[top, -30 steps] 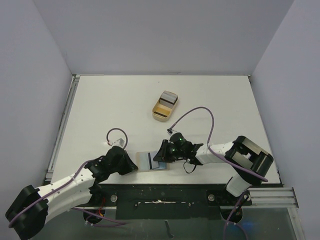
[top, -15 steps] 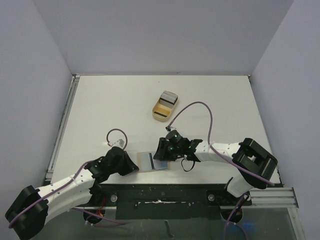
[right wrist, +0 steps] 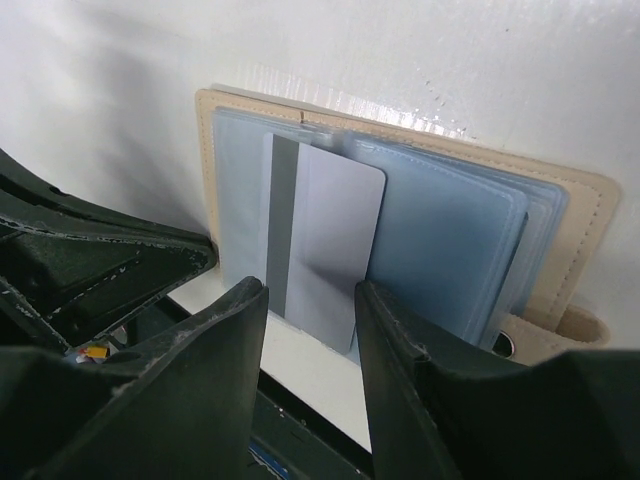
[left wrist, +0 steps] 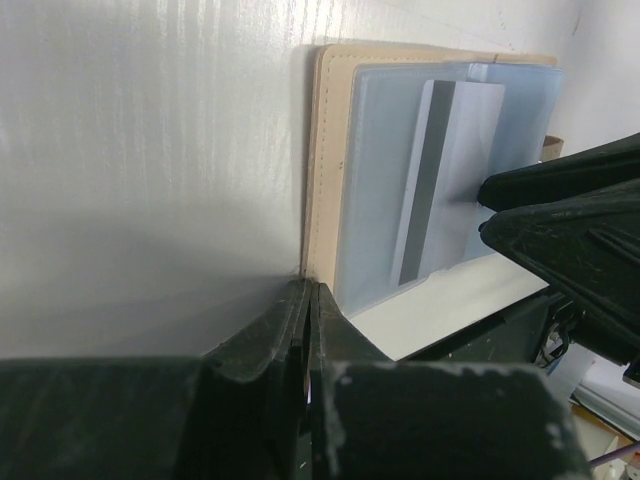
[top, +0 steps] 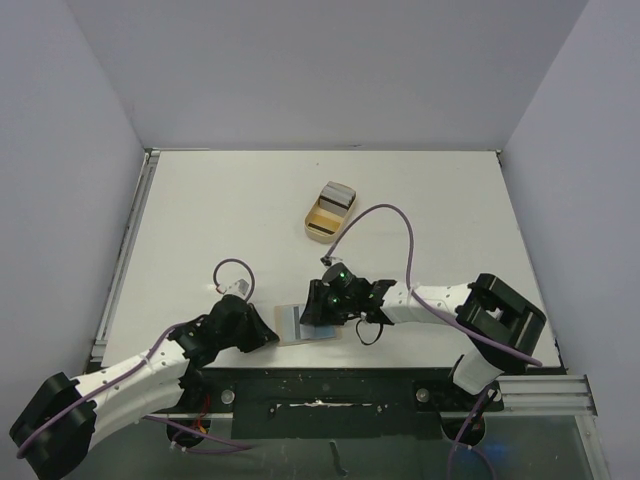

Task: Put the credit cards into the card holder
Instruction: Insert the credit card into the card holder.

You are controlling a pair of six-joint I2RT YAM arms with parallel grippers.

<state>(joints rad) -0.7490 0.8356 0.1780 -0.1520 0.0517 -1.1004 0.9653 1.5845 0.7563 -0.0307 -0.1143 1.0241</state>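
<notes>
step: seating striped card [right wrist: 330,250] in open card holder [right wrist: 560,230], at near desk [top: 200,220] edge | L end effector [left wrist: 305,320] closed, tips at holder corner | R end effector [right wrist: 308,300] parted, empty, above card | next: prob push card fully home

Overhead view looks down; both close wrist views share the card holder [left wrist: 375,180].
</notes>
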